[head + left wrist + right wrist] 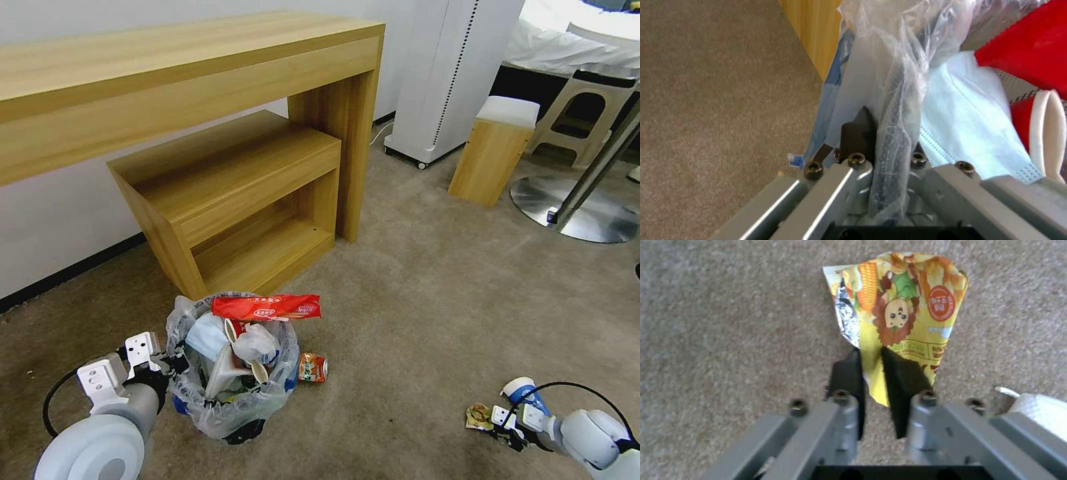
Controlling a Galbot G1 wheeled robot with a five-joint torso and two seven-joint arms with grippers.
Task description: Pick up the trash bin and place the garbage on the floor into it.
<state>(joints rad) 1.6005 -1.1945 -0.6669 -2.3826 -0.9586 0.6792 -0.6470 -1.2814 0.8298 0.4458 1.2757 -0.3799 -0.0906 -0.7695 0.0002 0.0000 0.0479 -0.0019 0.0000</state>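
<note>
A bag-lined black trash bin (230, 390) stands upright on the beige floor (413, 313) at seven o'clock, heaped with litter, a red wrapper (267, 308) lying crosswise on top. The left claw (175, 363) is clamped on its rim. At five o'clock, the right claw (871, 373) pinches a yellow wrapper (907, 310) that points away from it, beside a blue-white cup (523, 392).

Pale grey arms, black cables, black-padded hands
</note>
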